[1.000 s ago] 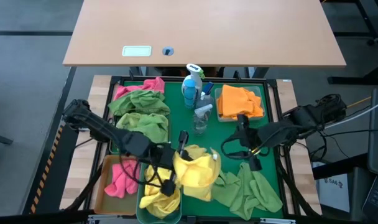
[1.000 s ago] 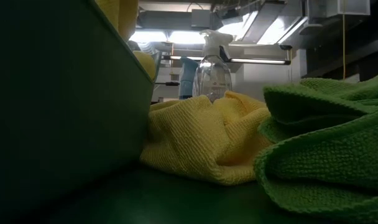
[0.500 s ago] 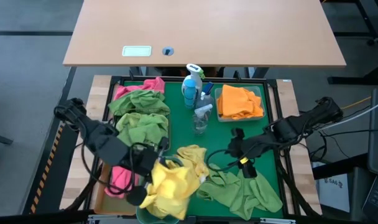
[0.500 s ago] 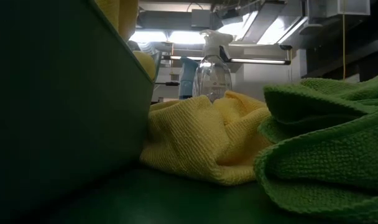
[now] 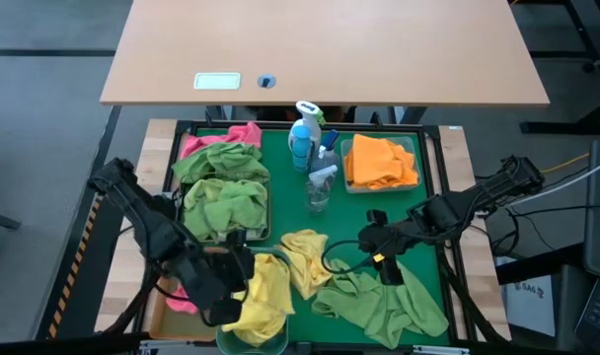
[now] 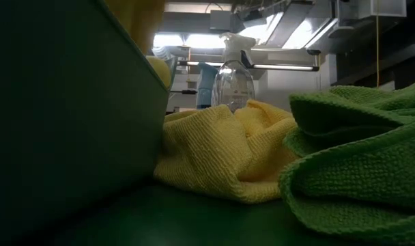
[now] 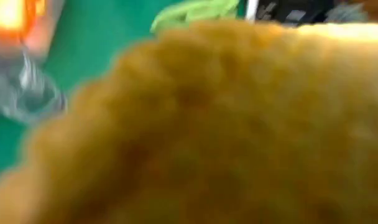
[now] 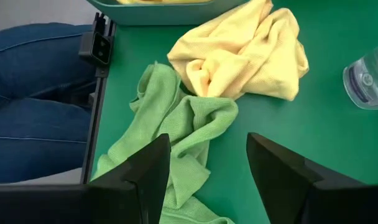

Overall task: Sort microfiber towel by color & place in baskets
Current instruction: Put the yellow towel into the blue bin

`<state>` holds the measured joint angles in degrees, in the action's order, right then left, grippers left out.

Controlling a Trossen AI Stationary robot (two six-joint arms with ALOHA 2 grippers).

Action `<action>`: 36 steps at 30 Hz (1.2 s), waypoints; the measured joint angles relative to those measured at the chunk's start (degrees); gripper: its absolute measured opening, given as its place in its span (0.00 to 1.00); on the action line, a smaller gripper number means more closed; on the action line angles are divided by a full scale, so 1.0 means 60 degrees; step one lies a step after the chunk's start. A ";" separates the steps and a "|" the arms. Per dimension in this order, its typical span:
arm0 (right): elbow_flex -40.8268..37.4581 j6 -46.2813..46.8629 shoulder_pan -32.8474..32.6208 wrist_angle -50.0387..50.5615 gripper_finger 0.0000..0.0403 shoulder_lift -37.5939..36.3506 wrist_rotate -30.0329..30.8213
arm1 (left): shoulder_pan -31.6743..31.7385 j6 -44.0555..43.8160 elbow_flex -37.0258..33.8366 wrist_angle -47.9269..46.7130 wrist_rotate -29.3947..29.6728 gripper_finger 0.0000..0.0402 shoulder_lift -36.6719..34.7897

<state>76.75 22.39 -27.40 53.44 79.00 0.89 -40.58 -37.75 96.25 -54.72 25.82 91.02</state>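
Note:
My left gripper is over the teal basket at the tray's near edge, shut on a yellow towel; that towel fills the left wrist view and hides the fingers. A second yellow towel lies on the green tray beside a heap of green towels. My right gripper hangs open above the green towels, touching nothing. Green towels fill the wire-mesh basket, orange ones the clear basket, and a pink one lies in the amber basket. My left gripper holds the yellow towel by its upper part. The gripper hides the place of contact in the high view, and the towel hides it in the wrist view. The towel is bunched and droops from the gripper into the teal basket.
Spray bottles and a clear bottle stand at the tray's middle far side. A pink towel lies at the far left. A person's jeans-clad legs are just beyond the near edge. In the low view the teal basket's wall fills the left.
My left gripper has carried the yellow towel from the tray's middle toward the near left, tipping downward, until it is over the teal basket. The towel has stayed bunched. My right gripper has sunk toward the green towels, staying open.

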 joint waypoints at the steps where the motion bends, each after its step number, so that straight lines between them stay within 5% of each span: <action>1: 0.0000 0.0005 0.0000 -0.0007 0.52 0.0000 -0.0004 | -0.0022 -0.0265 -0.0349 0.0084 -0.0017 0.00 0.0000; 13: 0.0000 0.0979 -0.0720 -0.0048 0.52 0.0000 0.0193 | -0.0032 -0.1728 -0.4191 0.2332 -0.1255 0.00 0.0011; 19: -0.0033 0.1433 -0.1835 -0.0149 0.52 0.0000 0.1205 | -0.0029 -0.1721 -0.5326 0.3334 -0.1250 0.04 0.0011; 36: -0.3365 0.8042 -0.4631 -0.0553 0.52 0.0004 0.1927 | 0.0263 -0.2653 -0.5494 0.3574 -0.1190 0.32 0.0011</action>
<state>56.56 70.64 -55.19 50.12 79.02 12.45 -39.00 -53.67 63.29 -33.28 18.68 91.09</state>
